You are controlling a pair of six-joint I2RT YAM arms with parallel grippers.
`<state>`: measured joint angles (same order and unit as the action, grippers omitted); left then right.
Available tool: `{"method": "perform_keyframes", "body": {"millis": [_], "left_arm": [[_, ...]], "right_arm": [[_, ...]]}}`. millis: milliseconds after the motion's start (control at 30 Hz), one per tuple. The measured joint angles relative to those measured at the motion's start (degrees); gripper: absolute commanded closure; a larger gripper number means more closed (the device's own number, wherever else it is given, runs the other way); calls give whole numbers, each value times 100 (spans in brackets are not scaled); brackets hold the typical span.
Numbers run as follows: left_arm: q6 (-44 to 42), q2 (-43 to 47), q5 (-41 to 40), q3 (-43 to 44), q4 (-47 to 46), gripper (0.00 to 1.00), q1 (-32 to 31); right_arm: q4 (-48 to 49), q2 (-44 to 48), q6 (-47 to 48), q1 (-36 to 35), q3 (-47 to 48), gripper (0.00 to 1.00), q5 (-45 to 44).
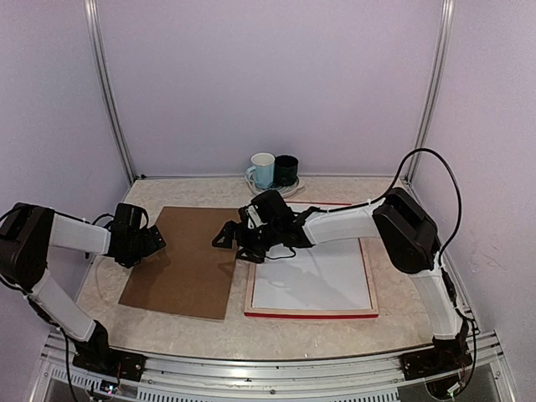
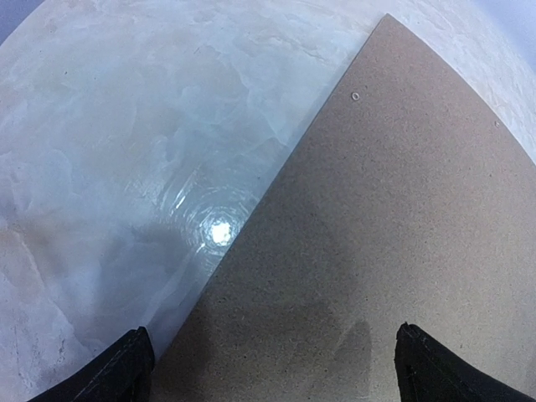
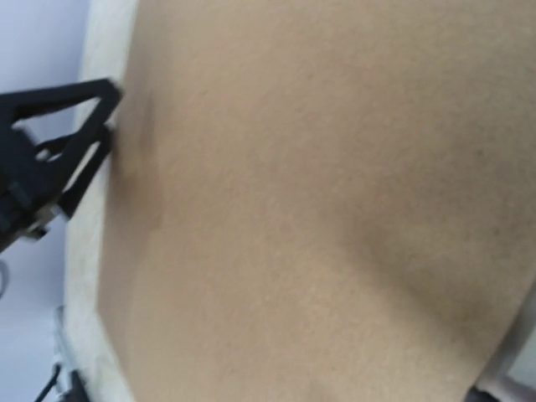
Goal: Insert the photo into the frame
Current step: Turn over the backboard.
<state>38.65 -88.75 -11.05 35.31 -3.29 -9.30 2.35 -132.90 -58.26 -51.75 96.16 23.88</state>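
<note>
Lilac walls enclose a pale marbled bench (image 1: 318,333). On its right half the frame (image 1: 311,314) lies flat, showing a red outer edge and pale wood rim. A white sheet (image 1: 322,285) fills it; we cannot tell whether this is the photo face down. Just left lies a brown board (image 1: 188,264). The right pincer (image 1: 234,243) hangs over the board's right edge, jaws apart and empty. The left pincer (image 1: 149,242) stands at the board's left edge, jaws likewise apart. A pale blue mug (image 1: 262,170) and dark cup (image 1: 286,170) stand at the far edge

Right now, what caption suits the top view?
Left gripper and right gripper open over a brown board, frame alongside.
</note>
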Motion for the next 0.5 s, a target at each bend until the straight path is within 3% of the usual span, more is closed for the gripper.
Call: {"method": "perform_keyframes", "body": {"millis": [500], "left_arm": [[105,236,190,-90,223,1,-256]], "right_arm": [[1309,918,-278,199,-997,1,487]]}}
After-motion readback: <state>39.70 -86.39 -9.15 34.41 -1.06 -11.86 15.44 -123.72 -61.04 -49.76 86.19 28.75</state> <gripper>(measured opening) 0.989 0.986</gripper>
